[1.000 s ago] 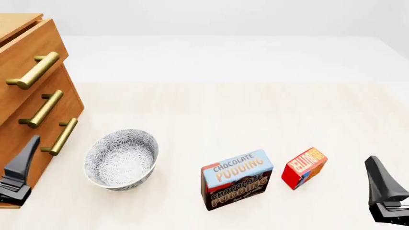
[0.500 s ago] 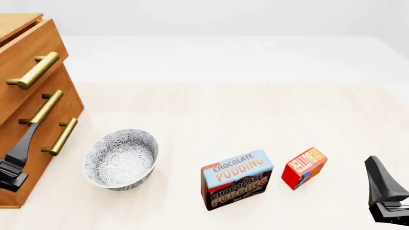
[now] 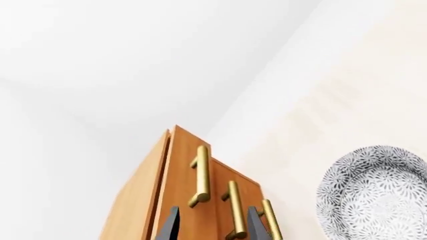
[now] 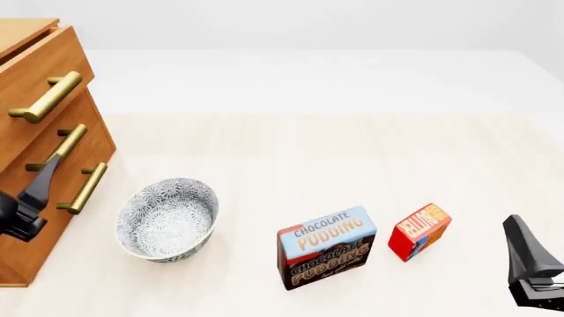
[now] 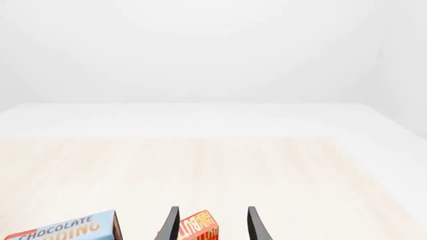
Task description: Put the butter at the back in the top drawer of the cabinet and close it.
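I have the left gripper (image 4: pixel 46 173) up against the cabinet (image 4: pixel 35 86) front, jaws apart, its tips by the middle drawer's handle (image 4: pixel 58 150), below the top drawer (image 4: pixel 39 69). The butter (image 4: pixel 419 231) sits on the table (image 4: pixel 308 152) just right of the Chocolate Pudding box (image 4: pixel 326 247). My right gripper (image 5: pixel 210 222) waits open off to the right of the butter and nearer the front, not touching it. A patterned bowl (image 4: pixel 168 218) stands near the cabinet.

i read "chocolate pudding" twice on the pudding box (image 4: pixel 327 247); the lettering on the butter (image 4: pixel 419 231) is too small for me.
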Available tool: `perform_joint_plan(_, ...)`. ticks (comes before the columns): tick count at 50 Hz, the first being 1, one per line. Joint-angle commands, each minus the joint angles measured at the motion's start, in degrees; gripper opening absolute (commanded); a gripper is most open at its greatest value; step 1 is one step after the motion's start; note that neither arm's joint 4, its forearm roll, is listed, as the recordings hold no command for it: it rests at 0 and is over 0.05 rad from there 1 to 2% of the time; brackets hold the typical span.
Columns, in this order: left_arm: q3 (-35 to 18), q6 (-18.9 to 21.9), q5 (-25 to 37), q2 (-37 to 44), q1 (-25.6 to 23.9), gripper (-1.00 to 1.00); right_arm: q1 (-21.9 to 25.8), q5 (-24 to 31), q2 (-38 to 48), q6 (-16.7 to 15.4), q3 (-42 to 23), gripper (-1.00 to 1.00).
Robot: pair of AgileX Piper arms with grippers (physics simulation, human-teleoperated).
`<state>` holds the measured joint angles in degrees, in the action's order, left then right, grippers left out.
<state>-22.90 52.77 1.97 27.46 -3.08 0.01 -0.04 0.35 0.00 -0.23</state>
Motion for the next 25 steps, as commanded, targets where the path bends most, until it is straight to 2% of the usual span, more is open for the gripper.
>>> perform_joint_plan(1,-1.07,2.61,-1.16,2.08,-0.24,1.0,-0.01,0.0,-0.01,0.0,0.0,1.0)
perform_joint_plan(25,-0.14,6.11,-4.17,4.1,-1.26,1.0,0.0,0.0,0.0,-0.01,0.0,1.0)
